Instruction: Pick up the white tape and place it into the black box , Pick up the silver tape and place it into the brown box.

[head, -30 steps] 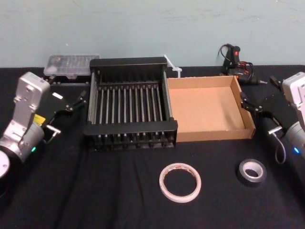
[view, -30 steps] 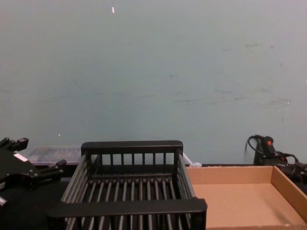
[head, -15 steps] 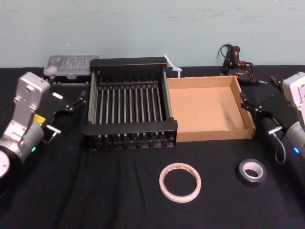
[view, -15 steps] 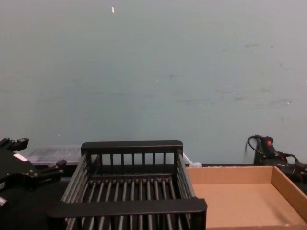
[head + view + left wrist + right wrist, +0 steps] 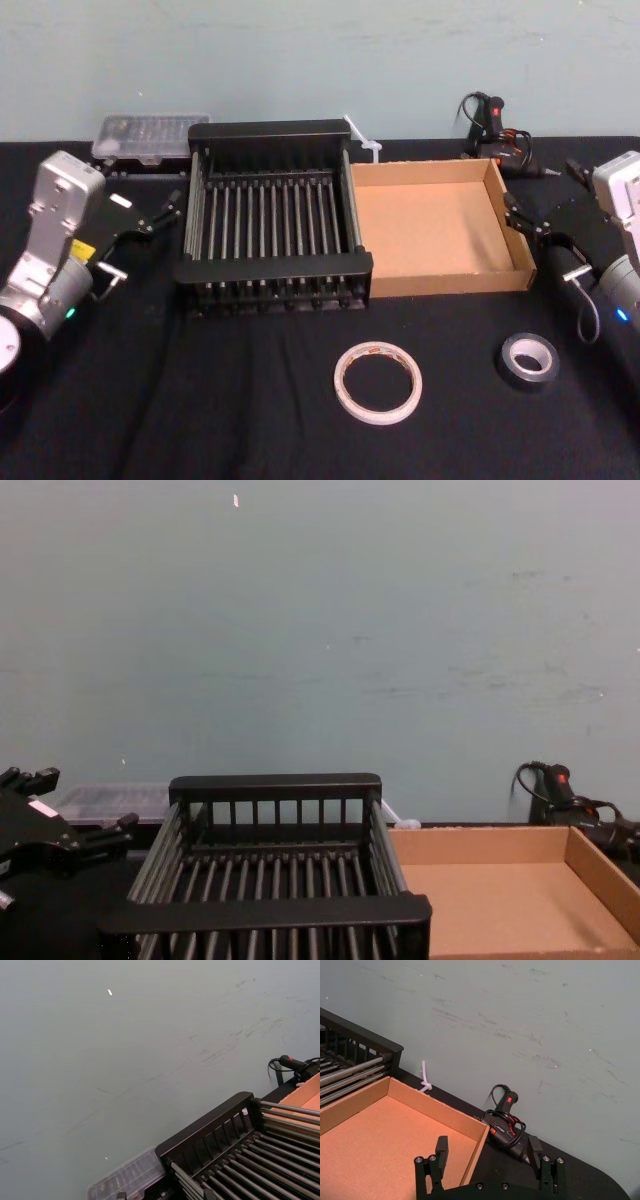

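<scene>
Large thin white tape ring with red-marked core [image 5: 377, 382] lies flat on the black tabletop [image 5: 200, 400], on the near side of the joint between the two boxes. Small thick dark grey-silver tape roll [image 5: 528, 361] lies flat to its right, well apart from it, near the front right corner of the shallow brown cardboard tray [image 5: 440, 282]. Black slatted plastic crate [image 5: 273, 276] sits touching the tray's left wall. Left tool [image 5: 75, 800] is beside the crate's left side, spread wide and gripping nothing. Right tool [image 5: 488, 1141] is just beside the tray's right wall, also spread wide.
</scene>
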{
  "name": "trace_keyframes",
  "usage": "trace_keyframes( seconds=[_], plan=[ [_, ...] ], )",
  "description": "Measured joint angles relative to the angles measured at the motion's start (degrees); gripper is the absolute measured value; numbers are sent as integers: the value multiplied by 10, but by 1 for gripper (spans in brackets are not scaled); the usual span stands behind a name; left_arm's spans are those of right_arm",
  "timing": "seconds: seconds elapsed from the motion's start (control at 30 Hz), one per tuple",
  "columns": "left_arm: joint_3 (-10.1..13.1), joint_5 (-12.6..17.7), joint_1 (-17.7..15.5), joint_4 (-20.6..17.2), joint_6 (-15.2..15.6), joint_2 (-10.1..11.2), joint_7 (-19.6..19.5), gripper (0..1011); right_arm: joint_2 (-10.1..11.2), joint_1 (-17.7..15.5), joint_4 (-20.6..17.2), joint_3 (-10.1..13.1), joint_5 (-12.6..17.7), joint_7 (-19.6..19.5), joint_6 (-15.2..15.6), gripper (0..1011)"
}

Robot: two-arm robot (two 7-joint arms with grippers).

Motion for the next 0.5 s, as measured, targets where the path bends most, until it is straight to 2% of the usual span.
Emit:
trace_keyframes(
  seconds=[0.5],
  plan=[
    [0,0,0,0,0,0,0,1001,0,0,0,0,0,0,0,1002]
  ],
)
